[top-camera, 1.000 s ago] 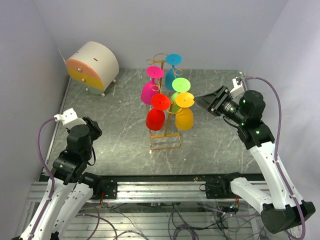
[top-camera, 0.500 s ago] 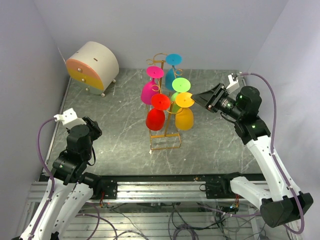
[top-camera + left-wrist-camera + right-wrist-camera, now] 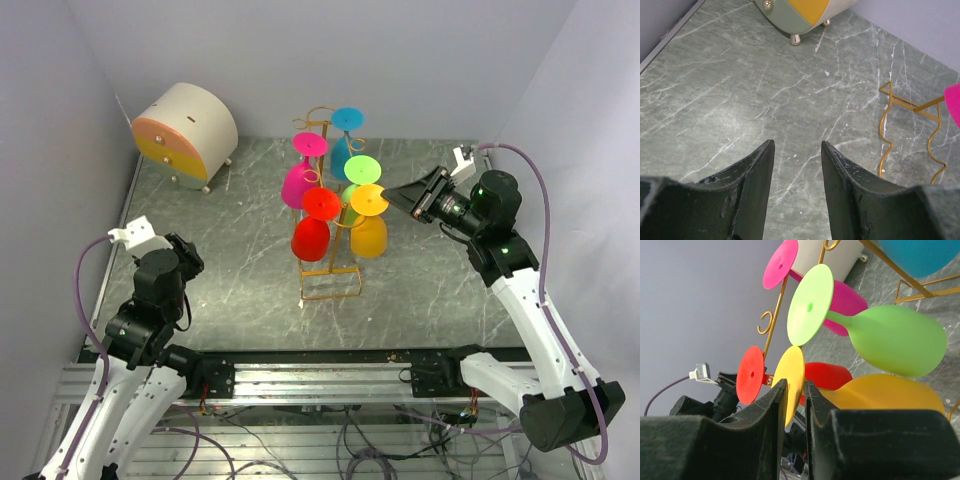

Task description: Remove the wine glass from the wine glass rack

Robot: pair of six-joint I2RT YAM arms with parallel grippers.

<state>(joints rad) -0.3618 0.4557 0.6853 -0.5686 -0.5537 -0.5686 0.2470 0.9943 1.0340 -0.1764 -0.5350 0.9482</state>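
Tabletop [image 3: 220,250] of grey-green marbled stone, seen from above, with two robot arms mounted at its near edge. Near the middle stands the wine glass rack [image 3: 330,268], a tall thin golden wire stand on a rectangular wire base. Five coloured glasses hang on it upside down, round feet uppermost. The blue wine glass [image 3: 347,119] hangs highest, at the back. The magenta wine glass [image 3: 299,185] is on the left and the green wine glass [image 3: 362,169] on the right. The red wine glass [image 3: 311,238] hangs at the front left. The yellow wine glass [image 3: 369,237] hangs on the rack at the front right, on the side nearest the right arm. The right tool [image 3: 392,192] reaches in from the right, its tips at the rim of the yellow foot. In the right wrist view its fingers [image 3: 770,405] stand only narrowly apart, with the edge of that yellow foot in the slit between them. Whether they press on it cannot be told. The left tool [image 3: 797,145] hangs over bare stone at the near left, well apart from the rack, fingers partly open with nothing between them. At the far left corner sits a small round chest of drawers [image 3: 185,135], cream with yellow and orange drawer fronts, on little ball feet.
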